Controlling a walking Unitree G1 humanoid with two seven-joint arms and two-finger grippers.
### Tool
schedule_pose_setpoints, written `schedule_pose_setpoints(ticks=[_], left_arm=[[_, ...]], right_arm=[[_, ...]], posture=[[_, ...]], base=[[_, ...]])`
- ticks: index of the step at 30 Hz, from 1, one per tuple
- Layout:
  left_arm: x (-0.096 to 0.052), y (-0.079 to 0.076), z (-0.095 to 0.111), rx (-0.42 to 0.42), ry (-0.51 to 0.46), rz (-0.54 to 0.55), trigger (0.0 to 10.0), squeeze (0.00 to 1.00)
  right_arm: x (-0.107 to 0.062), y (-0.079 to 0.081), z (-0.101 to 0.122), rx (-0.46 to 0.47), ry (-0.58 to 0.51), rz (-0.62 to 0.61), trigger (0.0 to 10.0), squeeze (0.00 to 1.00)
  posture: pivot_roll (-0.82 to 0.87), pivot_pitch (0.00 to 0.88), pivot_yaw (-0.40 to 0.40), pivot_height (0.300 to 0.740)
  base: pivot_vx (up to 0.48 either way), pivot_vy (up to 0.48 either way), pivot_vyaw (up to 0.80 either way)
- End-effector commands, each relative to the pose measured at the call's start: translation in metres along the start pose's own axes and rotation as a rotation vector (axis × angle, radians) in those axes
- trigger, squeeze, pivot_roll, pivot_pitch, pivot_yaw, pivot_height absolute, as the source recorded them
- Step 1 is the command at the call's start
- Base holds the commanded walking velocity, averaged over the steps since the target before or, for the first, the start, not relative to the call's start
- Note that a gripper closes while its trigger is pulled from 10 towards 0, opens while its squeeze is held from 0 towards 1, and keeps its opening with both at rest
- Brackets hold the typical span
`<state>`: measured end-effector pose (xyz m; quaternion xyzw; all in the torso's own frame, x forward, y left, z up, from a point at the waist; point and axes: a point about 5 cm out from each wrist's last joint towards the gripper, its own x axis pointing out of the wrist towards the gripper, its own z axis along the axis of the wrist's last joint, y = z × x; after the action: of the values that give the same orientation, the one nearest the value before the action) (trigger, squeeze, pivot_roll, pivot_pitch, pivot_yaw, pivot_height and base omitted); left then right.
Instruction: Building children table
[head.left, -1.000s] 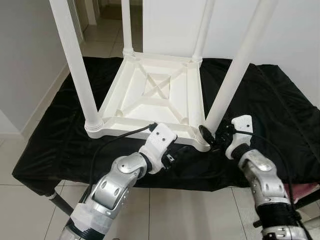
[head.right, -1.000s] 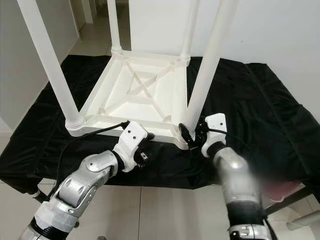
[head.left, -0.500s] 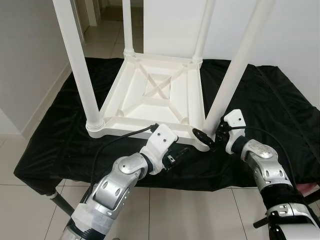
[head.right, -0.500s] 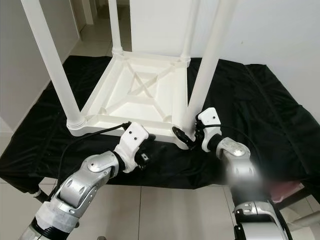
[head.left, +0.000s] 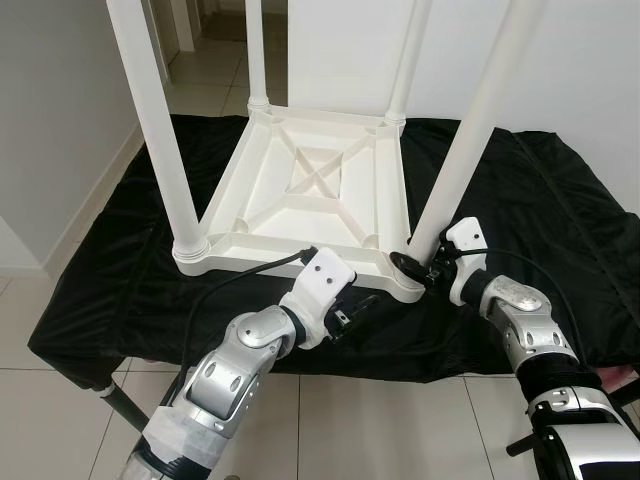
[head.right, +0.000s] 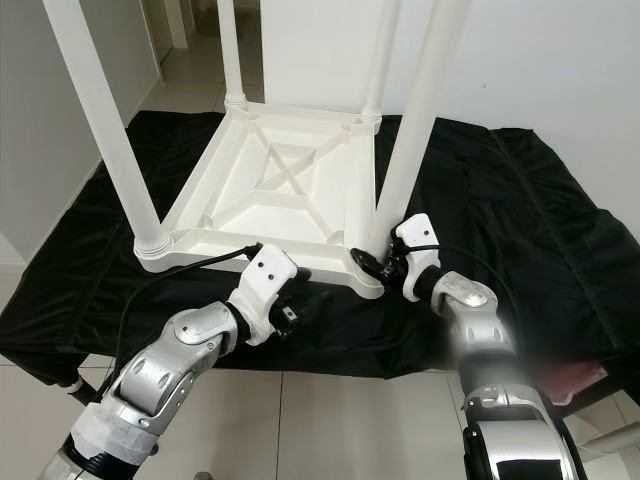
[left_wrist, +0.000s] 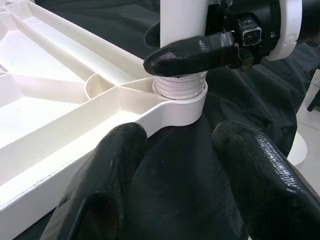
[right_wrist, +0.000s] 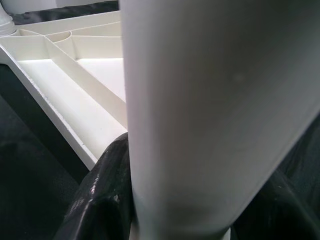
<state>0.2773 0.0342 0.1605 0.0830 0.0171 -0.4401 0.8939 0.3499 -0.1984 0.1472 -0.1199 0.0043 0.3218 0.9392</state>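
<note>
Pale tiled floor and white walls ring a work surface draped in black cloth, stretching away beyond both grippers. On it, upside down, lies the white plastic children's table, its ribbed underside facing up and four round white legs standing upright. The right gripper is clamped around the base of the near-right white table leg, a finger on either side, while the left gripper hovers just beside that corner socket, fingers spread apart over the cloth.
</note>
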Motion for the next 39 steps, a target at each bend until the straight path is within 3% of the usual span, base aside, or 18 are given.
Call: schedule_pose_setpoints(ticks=[1, 9, 19, 27, 30, 33, 37, 39], left_arm=[[-0.002, 0.002, 0.001, 0.004, 0.002, 0.004, 10.0, 0.00], [-0.002, 0.003, 0.001, 0.004, 0.003, 0.002, 10.0, 0.00], [-0.003, 0.000, 0.001, 0.004, 0.008, -0.018, 10.0, 0.00], [-0.004, 0.000, 0.002, 0.007, 0.010, -0.022, 10.0, 0.00], [-0.004, 0.002, 0.002, 0.007, 0.011, -0.016, 10.0, 0.00], [-0.004, 0.002, 0.002, 0.006, 0.011, -0.016, 10.0, 0.00], [-0.004, 0.002, 0.002, 0.006, 0.010, -0.016, 10.0, 0.00], [-0.004, 0.002, 0.003, 0.005, 0.009, -0.016, 10.0, 0.00]], right_arm=[[0.000, 0.003, -0.005, -0.030, 0.031, 0.007, 10.0, 0.00], [0.002, 0.004, 0.000, 0.014, 0.001, -0.065, 10.0, 0.00], [0.005, 0.015, 0.007, 0.128, -0.044, -0.324, 10.0, 0.00], [0.000, 0.033, 0.001, 0.216, -0.017, -0.536, 10.0, 0.00], [-0.002, 0.049, 0.000, 0.252, -0.013, -0.633, 10.0, 0.00], [-0.002, 0.052, 0.001, 0.255, -0.009, -0.658, 10.0, 0.00], [-0.006, 0.063, -0.001, 0.328, 0.020, -0.834, 10.0, 0.00], [-0.006, 0.065, -0.002, 0.342, 0.026, -0.861, 10.0, 0.00]], posture=[[-0.02, 0.047, -0.041, 0.740], [-0.03, 0.056, -0.032, 0.740], [-0.03, 0.067, -0.011, 0.740], [-0.02, 0.064, -0.004, 0.740], [-0.02, 0.062, -0.004, 0.740], [-0.02, 0.062, -0.004, 0.740], [-0.02, 0.060, -0.005, 0.740], [-0.02, 0.060, -0.002, 0.740]], base=[[0.000, 0.000, 0.00], [0.000, 0.000, 0.00], [0.000, 0.000, 0.00], [0.000, 0.000, 0.00], [0.000, 0.000, 0.00], [0.000, 0.000, 0.00], [0.000, 0.000, 0.00], [0.000, 0.000, 0.00]])
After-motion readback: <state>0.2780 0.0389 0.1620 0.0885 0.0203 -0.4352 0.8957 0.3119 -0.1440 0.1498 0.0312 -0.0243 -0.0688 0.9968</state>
